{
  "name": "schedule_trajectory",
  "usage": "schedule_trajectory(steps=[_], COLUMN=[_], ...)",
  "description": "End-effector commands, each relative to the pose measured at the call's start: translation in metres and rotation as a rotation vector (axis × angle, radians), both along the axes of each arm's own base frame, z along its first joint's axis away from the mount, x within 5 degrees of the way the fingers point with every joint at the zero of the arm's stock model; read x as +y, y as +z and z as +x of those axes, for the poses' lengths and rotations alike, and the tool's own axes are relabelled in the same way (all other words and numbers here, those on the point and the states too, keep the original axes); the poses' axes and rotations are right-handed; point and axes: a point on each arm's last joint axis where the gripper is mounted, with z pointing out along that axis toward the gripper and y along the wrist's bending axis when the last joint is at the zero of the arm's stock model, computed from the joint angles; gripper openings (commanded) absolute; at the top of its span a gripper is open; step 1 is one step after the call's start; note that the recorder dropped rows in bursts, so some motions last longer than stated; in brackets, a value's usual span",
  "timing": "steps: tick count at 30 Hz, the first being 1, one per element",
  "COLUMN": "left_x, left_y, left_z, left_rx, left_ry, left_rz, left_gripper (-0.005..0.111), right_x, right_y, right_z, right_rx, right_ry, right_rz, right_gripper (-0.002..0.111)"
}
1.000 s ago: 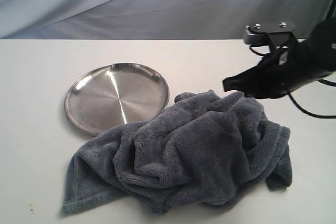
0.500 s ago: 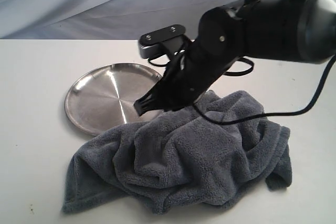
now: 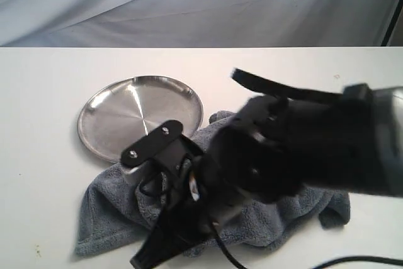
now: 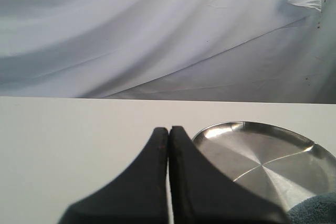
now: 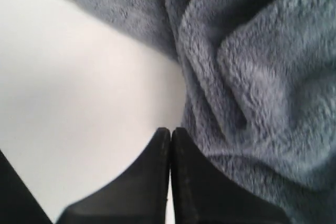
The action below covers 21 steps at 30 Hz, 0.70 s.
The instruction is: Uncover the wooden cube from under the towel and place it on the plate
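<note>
The slate grey-blue towel (image 3: 106, 213) lies bunched on the white table, one edge overlapping the near rim of the silver plate (image 3: 129, 114). The wooden cube is hidden. My right arm reaches across and covers most of the towel; its gripper (image 3: 143, 260) is shut and empty, low at the towel's front edge. In the right wrist view that gripper (image 5: 170, 129) sits right beside the towel's folds (image 5: 252, 77), over bare table. My left gripper (image 4: 169, 128) is shut on nothing, pointing past the plate (image 4: 262, 156) with a towel corner (image 4: 317, 209) nearby.
The white table (image 3: 38, 155) extends to the left of the plate and towel. A pale draped cloth backdrop (image 3: 189, 4) hangs behind the table's far edge. A black cable (image 3: 352, 261) trails at the front right.
My right arm has swept from the far right, over the towel, down to the towel's front-left edge. The towel and plate have not moved.
</note>
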Motion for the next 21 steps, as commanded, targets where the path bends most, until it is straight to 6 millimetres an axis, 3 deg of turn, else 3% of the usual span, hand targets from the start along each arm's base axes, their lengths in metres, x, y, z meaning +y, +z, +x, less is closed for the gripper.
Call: schedule_trajectory(steps=[1,11,21], left_x=[0.0,0.0,0.0], left_y=[-0.001,-0.001,-0.001], left_z=[0.0,0.0,0.0], left_rx=[0.001,0.001,0.001], left_ry=[-0.001,-0.001,-0.001], left_rz=[-0.002,-0.002,0.0], left_gripper=[0.001,0.001,0.001], right_x=[-0.037,-0.13,-0.193], right_y=[-0.005,-0.01,0.0], right_z=[-0.021,-0.023,0.009], right_rx=[-0.001,-0.011,-0.065], right_ry=[-0.06,-0.273,-0.549], right_rz=[0.04,0.001,-0.029], right_gripper=[0.0,0.0,0.0])
